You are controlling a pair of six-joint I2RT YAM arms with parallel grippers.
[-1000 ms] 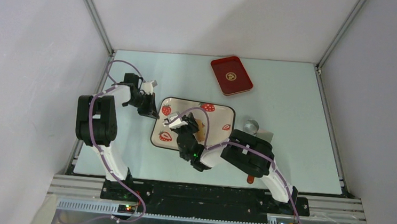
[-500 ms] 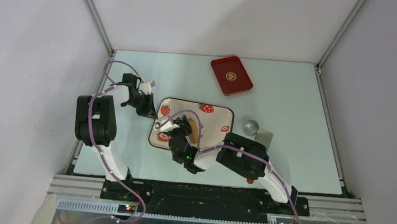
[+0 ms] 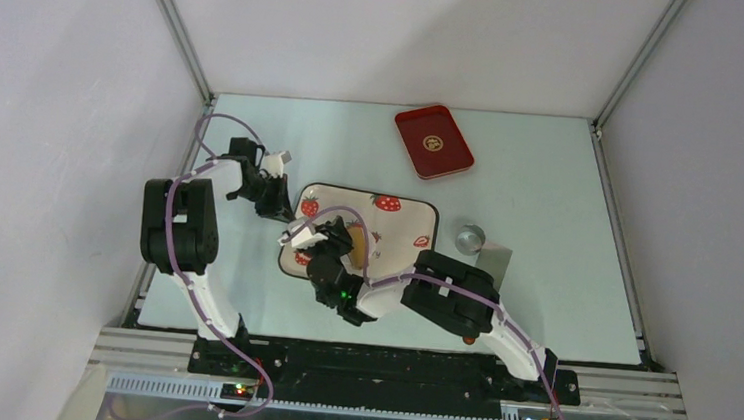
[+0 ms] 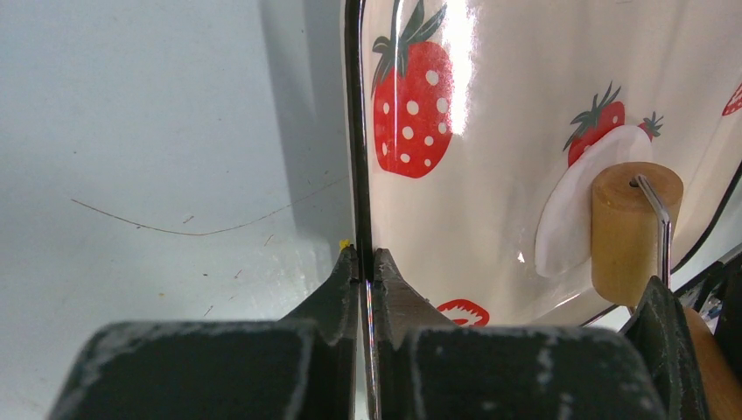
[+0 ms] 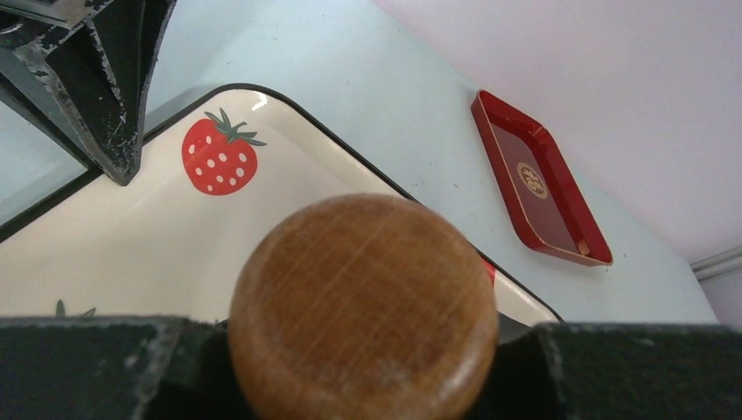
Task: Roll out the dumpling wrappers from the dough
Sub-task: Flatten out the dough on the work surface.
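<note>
On the worktop (image 3: 551,184), between the two sets of jaws, sits the strawberry tray (image 3: 402,227), and that's where the action is. The left jaws are pressed together on its rim, pinching the black edge and pinning the tray down. Well beyond the right jaws, towards the far side, lies the red tray (image 3: 435,142), out of this stroke altogether. The right jaws are clamped round the wooden handle of the roller (image 4: 626,229), whose barrel reaches ahead of them onto the tray floor. Under that barrel, ahead and to the right of the left jaws, there's the wrapper (image 4: 560,223): white, thin, flat, roundish, lying half over a printed strawberry. Well to the right of the right jaws stands a little cup (image 3: 469,240). My read is that this piece is largely rolled out, with perhaps a few more passes needed to even it. No unrolled lump shows anywhere, so I can't tell whether more wrappers are to come.
</note>
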